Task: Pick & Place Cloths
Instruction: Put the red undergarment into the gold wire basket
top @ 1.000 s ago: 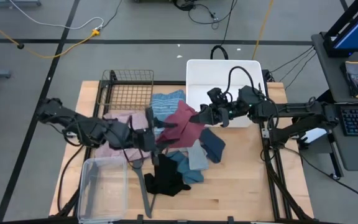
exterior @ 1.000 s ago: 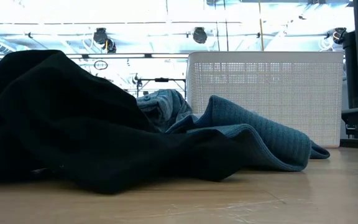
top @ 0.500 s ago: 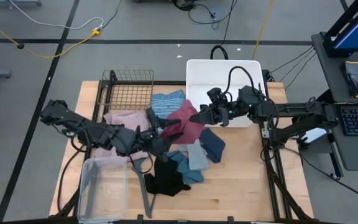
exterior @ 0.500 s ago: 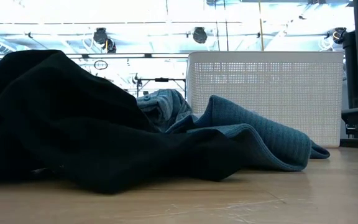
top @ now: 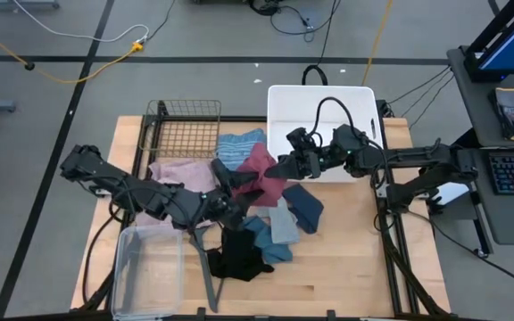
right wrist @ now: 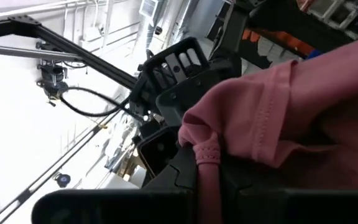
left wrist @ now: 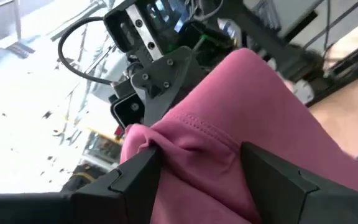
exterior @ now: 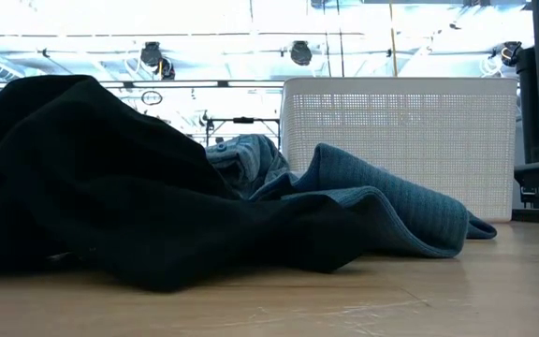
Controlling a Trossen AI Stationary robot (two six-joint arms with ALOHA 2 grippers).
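A maroon cloth [top: 259,168] hangs between my two grippers above the pile of cloths at the table's middle. My left gripper [top: 236,191] is part open at its left end, and its fingers [left wrist: 135,180] stand on either side of the bunched cloth [left wrist: 229,118]. My right gripper [top: 279,167] is shut on the cloth's right end [right wrist: 278,118]. Below lie the pink checked shirt [top: 178,174], the blue striped towel [top: 239,143], a black cloth [top: 239,259] and teal [top: 266,239], grey-blue [top: 284,223] and navy [top: 307,208] pieces. The low view shows neither gripper. My left gripper has a thick bunched fold [left wrist: 188,146] of the maroon cloth between its two open fingers, which come in level from the table's left. The cloth runs on from there toward the other gripper. My right gripper pinches the cloth's stitched hem [right wrist: 208,153], gathered into a small bunch, between its shut fingers. They come from the table's right, slanting a little upward. The cloth hangs away from them toward the left gripper.
A white basket [top: 319,100] stands at the far right and a wire basket [top: 186,125] at the far left. A clear plastic bin [top: 148,267] sits near left with a grey hanger [top: 203,263] beside it. Bare wood [top: 346,267] lies near right.
My left gripper has gone toward the table's right and far edges and rolled about its own line, keeping the cloth between its open fingers. My right gripper has gone a little toward the left. The maroon cloth between them has bunched up narrower.
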